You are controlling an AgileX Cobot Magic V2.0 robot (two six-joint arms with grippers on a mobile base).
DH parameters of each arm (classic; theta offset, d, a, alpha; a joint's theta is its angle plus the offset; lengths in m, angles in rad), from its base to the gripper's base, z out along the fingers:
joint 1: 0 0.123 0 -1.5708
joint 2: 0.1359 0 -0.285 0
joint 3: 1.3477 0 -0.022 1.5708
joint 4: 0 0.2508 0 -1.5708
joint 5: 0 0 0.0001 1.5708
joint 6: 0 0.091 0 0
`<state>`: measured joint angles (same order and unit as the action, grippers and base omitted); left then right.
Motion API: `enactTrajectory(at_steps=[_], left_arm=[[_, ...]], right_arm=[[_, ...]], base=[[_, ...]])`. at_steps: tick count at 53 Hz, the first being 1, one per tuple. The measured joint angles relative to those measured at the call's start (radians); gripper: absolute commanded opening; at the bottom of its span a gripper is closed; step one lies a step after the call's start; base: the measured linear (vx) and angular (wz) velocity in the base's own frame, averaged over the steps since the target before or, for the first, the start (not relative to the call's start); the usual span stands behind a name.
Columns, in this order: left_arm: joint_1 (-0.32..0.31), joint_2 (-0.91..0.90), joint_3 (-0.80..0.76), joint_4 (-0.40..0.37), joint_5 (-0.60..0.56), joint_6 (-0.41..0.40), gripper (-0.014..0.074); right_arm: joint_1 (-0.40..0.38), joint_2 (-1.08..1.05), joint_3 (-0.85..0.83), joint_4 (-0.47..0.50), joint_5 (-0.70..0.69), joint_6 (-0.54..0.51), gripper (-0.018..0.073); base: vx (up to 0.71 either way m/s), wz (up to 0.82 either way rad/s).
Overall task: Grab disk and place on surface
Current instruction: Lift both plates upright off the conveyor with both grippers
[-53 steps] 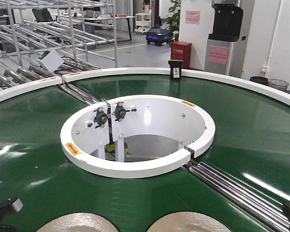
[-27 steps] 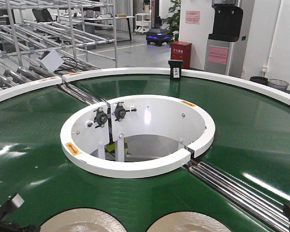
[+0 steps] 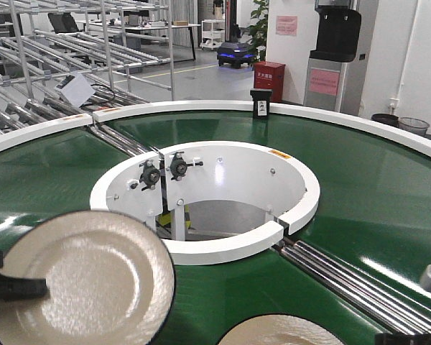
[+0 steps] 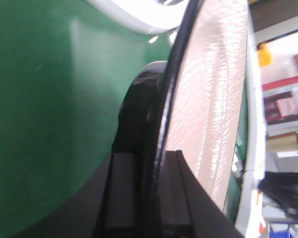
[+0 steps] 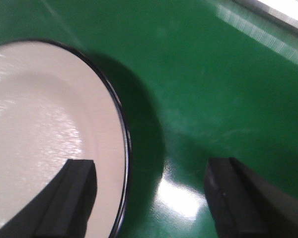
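Front view, scene: a green conveyor belt (image 3: 345, 187) curves around a white inner ring (image 3: 223, 251), with a white outer rim (image 3: 187, 106) at 12 o'clock.
Front view, held disk: a cream plate with a dark edge, the held disk (image 3: 86, 284) fills the 7 o'clock corner. It is raised clear of the belt and tilted with its face toward the camera.
Front view, left gripper: the left gripper (image 3: 14, 287) enters from 9 o'clock, a black finger lying across the held disk's left edge.
Front view, second disk: the second disk (image 3: 280, 332) lies flat on the belt at 6 o'clock, cut off by the frame.
Front view, rollers: steel rollers (image 3: 345, 273) run from the ring toward 5 o'clock.
Front view, background: metal racks (image 3: 72, 43) at 10 o'clock, a red box (image 3: 269, 77) at 1 o'clock.

Left wrist view, held disk: seen edge-on (image 4: 213, 99), running from 6 to 12 o'clock, green belt to its left.
Left wrist view, gripper state: the gripper (image 4: 149, 198) is clenched on the disk's rim, one black finger (image 4: 121, 193) on each side.

Right wrist view, second disk: the second disk (image 5: 39, 129) rests on the belt at 9 o'clock.
Right wrist view, gripper state: the right gripper (image 5: 149, 193) is released, jaws wide. One finger (image 5: 72, 193) is over the disk at 7 o'clock, the other over bare belt at 5 o'clock, with the rim between them. Whether they touch anything cannot be told.
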<state>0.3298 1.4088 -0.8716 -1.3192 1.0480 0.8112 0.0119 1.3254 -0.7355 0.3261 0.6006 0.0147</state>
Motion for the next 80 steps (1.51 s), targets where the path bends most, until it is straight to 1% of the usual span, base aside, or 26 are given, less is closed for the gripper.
enactTrajectory(at_steps=[3,8,9,11,12,14,15,17,21,25,28,32,35,38,41,47,52,55,60,65,68,71,75,80], left_arm=[[0.000,-0.039,0.000,-0.002,0.001,-0.007,-0.0008],[0.000,-0.092,0.000,-0.001,0.007,-0.019,-0.0008],[0.000,-0.101,0.000,-0.001,0.008,-0.021,-0.0008],[0.000,-0.113,0.000,0.000,0.008,-0.025,-0.0008],[0.000,-0.120,0.000,0.000,0.008,-0.025,-0.0008],[0.000,-0.131,0.000,0.000,0.012,-0.026,-0.0008],[0.000,-0.134,0.000,0.000,0.012,-0.026,-0.0008],[0.000,-0.137,0.000,0.000,0.013,-0.026,-0.0008],[0.000,-0.138,0.000,0.000,0.014,-0.028,-0.0008],[0.000,-0.138,0.000,0.000,0.014,-0.028,-0.0008],[0.000,-0.138,0.000,0.000,0.014,-0.028,-0.0008],[0.000,-0.138,0.000,0.000,0.014,-0.028,-0.0008],[0.000,-0.138,0.000,0.000,0.014,-0.028,-0.0008],[0.000,-0.138,0.000,0.000,0.012,-0.028,-0.0008],[0.000,-0.138,0.001,0.000,0.005,-0.028,-0.0008],[0.000,-0.138,0.005,-0.008,-0.035,-0.028,-0.0008],[0.000,-0.138,0.007,-0.009,-0.091,-0.044,-0.0006],[0.000,-0.138,0.007,-0.009,-0.127,-0.064,-0.0005],[0.000,-0.138,0.007,-0.006,-0.174,-0.108,-0.0003],[0.000,-0.138,0.007,0.008,-0.204,-0.140,-0.0001],[-0.002,-0.138,0.007,0.016,-0.210,-0.150,-0.0001],[-0.016,-0.138,0.007,0.017,-0.216,-0.156,-0.0001],[-0.051,-0.138,0.007,0.017,-0.224,-0.172,-0.0001],[-0.114,-0.138,0.007,0.017,-0.243,-0.224,-0.0001]], right_arm=[[-0.030,0.074,-0.019,0.076,0.005,-0.082,0.0504],[-0.074,0.182,-0.043,0.282,0.017,-0.280,0.0504],[-0.080,0.195,-0.046,0.312,0.020,-0.328,0.0504],[-0.087,0.232,-0.052,0.401,0.030,-0.409,0.0501],[-0.088,0.249,-0.053,0.431,0.034,-0.458,0.0498],[-0.087,0.289,-0.055,0.547,0.061,-0.569,0.0489],[-0.084,0.305,-0.057,0.588,0.074,-0.628,0.0484],[-0.077,0.337,-0.059,0.660,0.100,-0.705,0.0474],[-0.060,0.394,-0.064,0.745,0.122,-0.795,0.0453],[-0.040,0.439,-0.071,0.786,0.129,-0.837,0.0417],[-0.034,0.450,-0.076,0.803,0.132,-0.846,0.0370],[-0.032,0.464,-0.080,0.811,0.136,-0.857,0.0274],[-0.032,0.471,-0.082,0.816,0.139,-0.863,0.0174],[-0.032,0.478,-0.083,0.850,0.172,-0.859,0.0071],[-0.032,0.475,-0.083,0.857,0.193,-0.859,-0.0013],[-0.027,0.443,-0.082,0.841,0.212,-0.859,-0.0013],[-0.026,0.385,-0.090,0.820,0.230,-0.825,-0.0009],[-0.032,0.355,-0.109,0.782,0.244,-0.785,-0.0008],[-0.067,0.295,-0.163,0.733,0.316,-0.678,-0.0008],[-0.095,0.238,-0.259,0.721,0.368,-0.579,-0.0008],[-0.097,0.215,-0.327,0.721,0.385,-0.537,-0.0008],[-0.085,0.202,-0.399,0.720,0.406,-0.494,-0.0008],[-0.056,0.195,-0.500,0.719,0.439,-0.424,-0.0008],[-0.014,0.195,-0.611,0.717,0.452,-0.350,-0.0008]], base=[[0.00,0.00],[0.00,0.00],[0.00,0.00],[0.00,0.00],[0.00,0.00],[0.00,0.00],[0.00,0.00],[0.00,0.00],[0.00,0.00],[0.00,0.00],[0.00,0.00],[0.00,0.00],[0.00,0.00],[0.00,0.00],[0.00,0.00],[0.00,0.00],[0.00,0.00],[0.00,0.00],[0.00,0.00],[0.00,0.00],[0.00,0.00],[0.00,0.00],[0.00,0.00],[0.00,0.00]])
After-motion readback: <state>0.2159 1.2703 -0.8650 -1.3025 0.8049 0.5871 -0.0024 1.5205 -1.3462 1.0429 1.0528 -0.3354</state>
